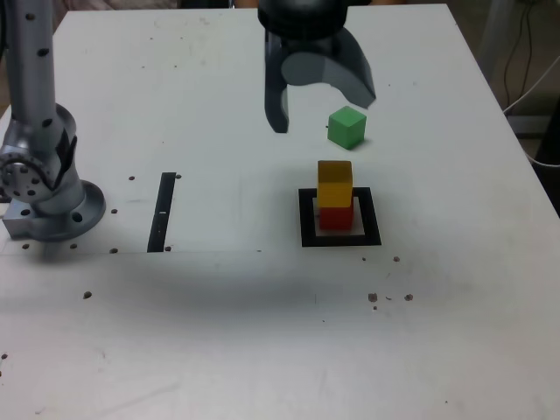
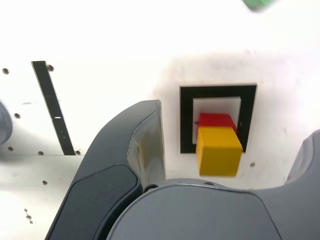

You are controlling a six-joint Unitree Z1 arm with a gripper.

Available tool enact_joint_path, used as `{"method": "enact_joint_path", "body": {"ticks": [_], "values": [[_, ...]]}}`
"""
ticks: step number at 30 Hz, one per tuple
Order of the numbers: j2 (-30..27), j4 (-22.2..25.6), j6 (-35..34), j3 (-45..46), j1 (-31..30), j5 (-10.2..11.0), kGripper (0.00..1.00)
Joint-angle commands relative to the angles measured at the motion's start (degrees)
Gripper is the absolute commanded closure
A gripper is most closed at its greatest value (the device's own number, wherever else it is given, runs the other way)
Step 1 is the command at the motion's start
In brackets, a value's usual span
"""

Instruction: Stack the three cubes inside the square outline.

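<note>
On the white table (image 1: 219,350) you see first the arm's grey base (image 1: 44,188), which stands at the exterior view's left edge. Above the far part of the table hangs your gripper (image 1: 322,109); its jaws are spread wide and it holds nothing. In the wrist view its two dark fingers (image 2: 130,160) frame the stack, apart from it on both sides. Next comes the square outline (image 1: 340,218), lying to the exterior view's right of the narrow black strip (image 1: 163,212). Inside this outline the red cube (image 1: 336,216) sits on the pale centre, and the yellow cube (image 1: 334,183) rests on top of it, shifted a little off the red one's edges. The green cube (image 1: 346,127) lies alone on the table beyond the outline, well below the gripper's fingers.
</note>
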Motion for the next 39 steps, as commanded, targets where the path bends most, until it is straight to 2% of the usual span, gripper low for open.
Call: {"method": "enact_joint_path", "body": {"ticks": [1,5,11,15,18,29,35,39], "values": [[-0.5,0.3,-0.3,0.3,1.9,-1.0,0.01],[-0.4,0.2,-2.7,-0.2,5.6,-3.1,0.01],[0.3,-0.1,-9.8,-0.6,8.7,-4.8,0.01],[3.0,-1.0,-14.2,-0.8,11.0,-7.4,0.01],[5.8,-2.5,-15.7,-1.6,12.4,-8.3,0.01],[12.4,-10.0,-15.3,-3.2,14.4,-6.6,0.01],[14.6,-11.4,-15.6,-3.9,14.9,-4.2,0.01],[16.0,-11.4,-15.8,-3.9,14.9,-3.4,0.01]]}}
